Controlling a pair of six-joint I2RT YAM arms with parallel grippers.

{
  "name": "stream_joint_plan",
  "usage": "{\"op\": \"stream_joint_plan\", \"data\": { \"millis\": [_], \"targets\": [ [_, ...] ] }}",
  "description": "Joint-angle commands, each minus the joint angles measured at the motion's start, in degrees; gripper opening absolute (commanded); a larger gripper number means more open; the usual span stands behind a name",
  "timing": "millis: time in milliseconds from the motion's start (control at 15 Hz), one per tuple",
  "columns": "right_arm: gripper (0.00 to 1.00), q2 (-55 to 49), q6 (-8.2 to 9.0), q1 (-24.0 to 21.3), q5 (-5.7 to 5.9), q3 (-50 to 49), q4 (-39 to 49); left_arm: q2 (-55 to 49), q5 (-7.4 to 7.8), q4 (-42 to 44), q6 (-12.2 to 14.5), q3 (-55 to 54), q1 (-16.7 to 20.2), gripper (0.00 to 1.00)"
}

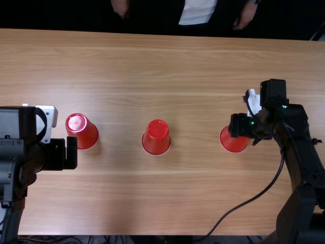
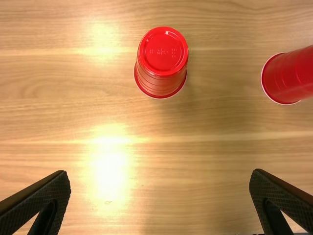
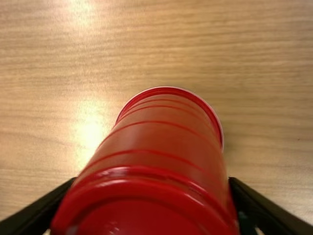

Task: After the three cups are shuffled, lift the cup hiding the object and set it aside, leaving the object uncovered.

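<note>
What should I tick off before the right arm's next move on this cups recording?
1. Right gripper closing on right cup, fingers against both sides: ok.
2. Right cup clear of the table: not yet.
3. Which cup hides the object: cannot tell.
4. Middle cup mouth down, untouched: ok.
5. Left cup mouth down, left gripper open and apart from it: ok.
6. Bare table around the right cup for setting it aside: ok.
</note>
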Motion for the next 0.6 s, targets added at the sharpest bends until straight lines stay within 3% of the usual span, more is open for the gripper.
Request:
{"op": "stream_joint_plan", "data": {
  "millis": [0,67,533],
  "targets": [
    [0.07,0.7,-0.15,0.6,0.52,-1.0,0.0,0.3,0.18,0.1,-0.5,-1.0,-0.3,1.00],
    [0.03,0.5,-0.15,1.0,0.41,-1.0,-0.1,0.3,0.18,0.0,-0.5,-1.0,-0.4,1.00],
    [0.00,-8.0,0.48,1.9,0.31,0.2,0.1,0.4,0.18,0.1,-0.4,-1.1,-0.7,1.00]
  ]
}}
